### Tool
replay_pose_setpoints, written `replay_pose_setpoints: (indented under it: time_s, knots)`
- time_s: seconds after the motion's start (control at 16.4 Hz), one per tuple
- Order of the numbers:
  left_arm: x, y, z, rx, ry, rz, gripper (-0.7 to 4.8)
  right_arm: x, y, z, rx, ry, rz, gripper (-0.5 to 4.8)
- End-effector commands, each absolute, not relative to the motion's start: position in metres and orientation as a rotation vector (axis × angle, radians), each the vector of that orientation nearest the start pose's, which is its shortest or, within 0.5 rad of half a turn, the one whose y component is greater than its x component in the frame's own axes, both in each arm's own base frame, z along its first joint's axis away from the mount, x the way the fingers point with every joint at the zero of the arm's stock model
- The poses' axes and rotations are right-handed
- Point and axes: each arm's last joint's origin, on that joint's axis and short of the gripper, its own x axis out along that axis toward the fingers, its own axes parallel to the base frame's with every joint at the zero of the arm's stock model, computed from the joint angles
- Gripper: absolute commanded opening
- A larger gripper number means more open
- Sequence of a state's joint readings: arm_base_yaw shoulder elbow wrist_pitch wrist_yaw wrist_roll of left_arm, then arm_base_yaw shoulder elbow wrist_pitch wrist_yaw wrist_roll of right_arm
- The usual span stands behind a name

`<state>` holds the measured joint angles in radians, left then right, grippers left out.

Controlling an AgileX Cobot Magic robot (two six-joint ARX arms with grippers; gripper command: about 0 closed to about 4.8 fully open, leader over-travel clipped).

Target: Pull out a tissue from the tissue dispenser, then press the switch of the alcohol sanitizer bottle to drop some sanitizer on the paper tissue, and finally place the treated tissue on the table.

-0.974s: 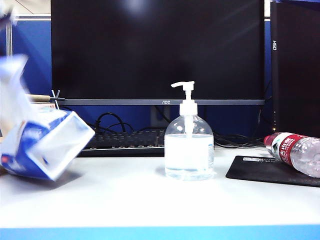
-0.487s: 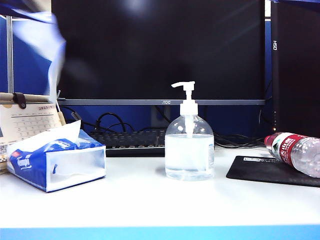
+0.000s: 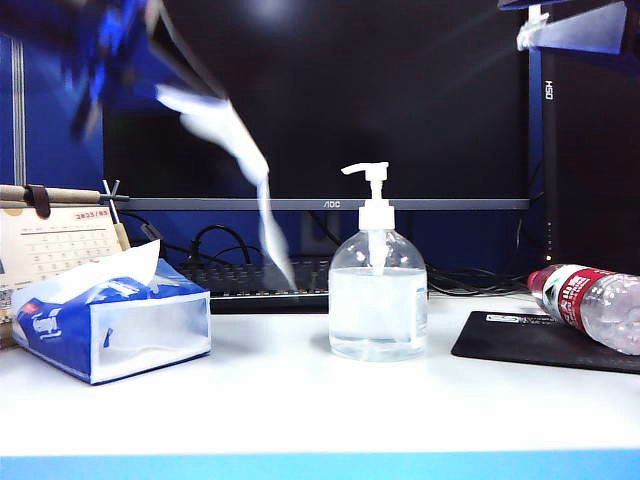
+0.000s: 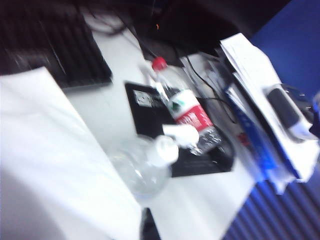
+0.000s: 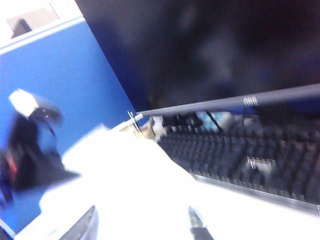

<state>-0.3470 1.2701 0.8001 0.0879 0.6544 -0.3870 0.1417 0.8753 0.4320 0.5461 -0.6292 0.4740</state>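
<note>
1. We risk the tissue (image 3: 235,150) swinging past the pump head (image 3: 369,172) and missing the drop, since it trails loose.
2. Our left claw (image 3: 125,45), up and left of the sanitizer bottle (image 3: 378,290), is clamped on the tissue, which hangs below it toward the bottle.
3. Our right claw (image 5: 142,225) stands wide and empty, up and right of the bottle.

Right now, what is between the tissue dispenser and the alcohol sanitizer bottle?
In the exterior view, the tissue hangs from the left end effector, above bare table, between tissue dispenser and alcohol sanitizer bottle.
</note>
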Motion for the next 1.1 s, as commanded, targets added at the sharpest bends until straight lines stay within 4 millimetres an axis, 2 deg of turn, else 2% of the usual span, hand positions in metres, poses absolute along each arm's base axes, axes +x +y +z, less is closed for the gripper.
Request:
replay_pose_setpoints:
  time_s: [0.06, 0.3, 0.43, 0.55, 0.73, 0.97, 1.1]
  knots:
    - [0.250, -0.125, 0.260, -0.458, 0.466, -1.011, -0.06, 0.190, 0.046, 0.268, 0.413, 0.047, 0.795, 2.20]
    - [0.255, -0.162, 0.239, -0.478, 0.471, -1.098, -0.06, 0.206, 0.056, 0.265, 0.423, 0.119, 0.863, 2.20]
    - [0.263, -0.167, 0.228, -0.483, 0.462, -1.114, -0.06, 0.213, 0.057, 0.273, 0.419, 0.110, 0.875, 2.20]
    - [0.269, -0.170, 0.225, -0.500, 0.404, -1.139, -0.06, 0.216, 0.058, 0.276, 0.417, 0.104, 0.877, 2.20]
    - [0.274, -0.175, 0.217, -0.507, 0.373, -1.187, -0.06, 0.219, 0.059, 0.273, 0.421, 0.123, 0.884, 2.20]
    - [0.283, -0.180, 0.189, -0.414, 0.366, -1.290, -0.06, 0.220, 0.060, 0.271, 0.444, 0.155, 0.912, 2.20]
    - [0.291, -0.171, 0.184, -0.414, 0.345, -1.277, -0.06, 0.223, 0.061, 0.267, 0.456, 0.182, 0.923, 2.10]
